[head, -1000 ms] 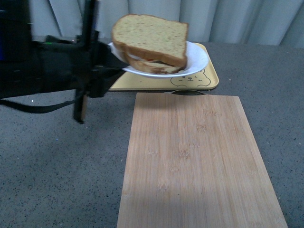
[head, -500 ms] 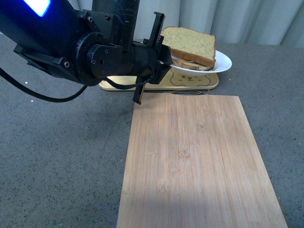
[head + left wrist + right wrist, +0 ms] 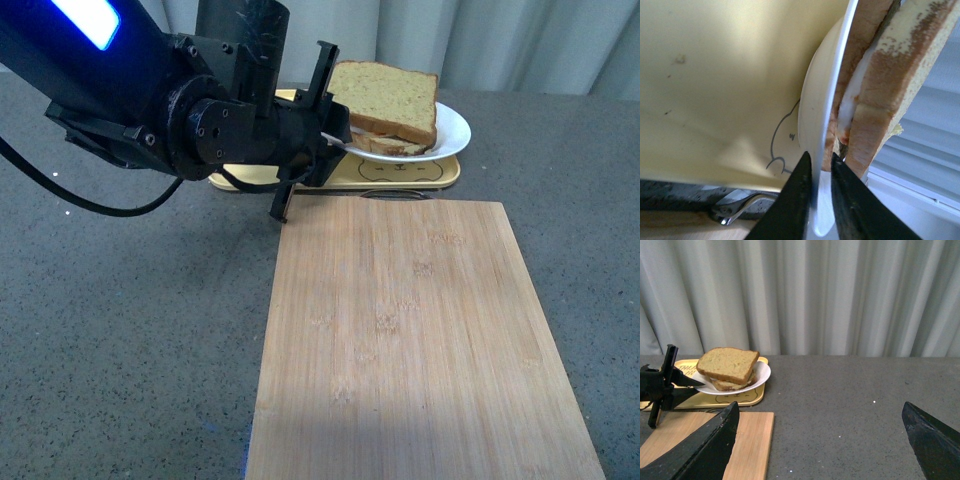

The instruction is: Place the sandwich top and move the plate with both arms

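Grey speckled stone makes up the table (image 3: 120, 330), and a wall of pale pleated curtain (image 3: 840, 295) closes off the space behind it. Toward the curtain side of the table lies a yellow tray (image 3: 400, 178) with a bear face drawn on it, and every place below is given from that tray. Just in front of the tray, on the robot's side, a long wooden cutting board (image 3: 410, 340) lies flat, its far short edge almost meeting the tray's near edge, where a small metal loop (image 3: 735, 212) shows. Directly over the tray is the plate (image 3: 452, 128), round and white; it looks raised slightly off the tray, though the pictures do not settle whether any part touches. On the plate sits the sandwich, with the sandwich top (image 3: 385, 95) lying as its uppermost slice, roughly square to the bread below; in the left wrist view a white layer shows between the slices. The left arm (image 3: 150, 90), black and bulky, reaches in over the tray's left end, and the left gripper (image 3: 819, 165) is pinched on the plate's rim, one finger under the rim and the other above it beside the bread crust. The right gripper (image 3: 820, 407) is well away to the right of the tray, above bare table, its two dark fingers spread wide with nothing between them.
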